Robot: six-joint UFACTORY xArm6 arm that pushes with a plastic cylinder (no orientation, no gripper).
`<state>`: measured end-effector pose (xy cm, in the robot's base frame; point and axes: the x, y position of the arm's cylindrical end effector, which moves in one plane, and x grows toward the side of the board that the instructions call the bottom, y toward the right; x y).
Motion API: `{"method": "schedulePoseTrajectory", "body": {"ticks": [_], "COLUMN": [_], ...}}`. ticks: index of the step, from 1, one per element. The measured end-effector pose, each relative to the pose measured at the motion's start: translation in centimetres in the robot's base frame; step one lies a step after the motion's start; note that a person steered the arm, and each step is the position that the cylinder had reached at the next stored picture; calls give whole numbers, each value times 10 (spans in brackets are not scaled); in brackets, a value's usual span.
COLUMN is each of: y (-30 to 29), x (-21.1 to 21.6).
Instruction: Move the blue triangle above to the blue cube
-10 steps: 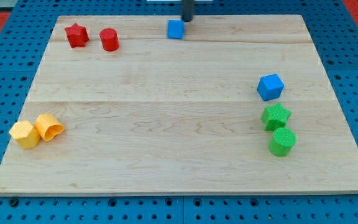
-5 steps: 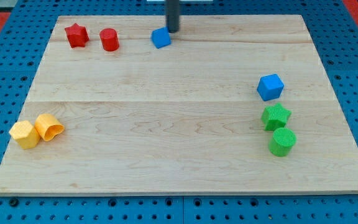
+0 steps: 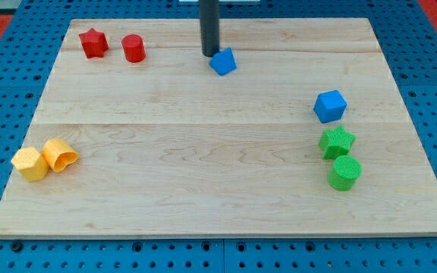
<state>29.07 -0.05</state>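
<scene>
The blue triangle (image 3: 223, 61) lies near the board's top centre. My tip (image 3: 209, 54) stands just to its upper left, touching or nearly touching it. The blue cube (image 3: 330, 105) sits at the view's right, well below and to the right of the triangle.
A red star (image 3: 92, 42) and a red cylinder (image 3: 133, 48) sit at the top left. A green star (image 3: 337, 142) and a green cylinder (image 3: 344, 173) sit just below the blue cube. Two yellow blocks (image 3: 42, 159) lie at the lower left. The wooden board (image 3: 203, 189) rests on a blue pegboard.
The rod moved left and then toward the camera. The blue triangle went left, then down and to the right, and now lies lower on the board and right of the tip.
</scene>
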Motion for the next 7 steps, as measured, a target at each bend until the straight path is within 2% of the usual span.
{"method": "schedulePoseTrajectory", "body": {"ticks": [1,2,4,5,7], "y": [40,49,-3,1,24], "x": [21,42,69,92,58]}}
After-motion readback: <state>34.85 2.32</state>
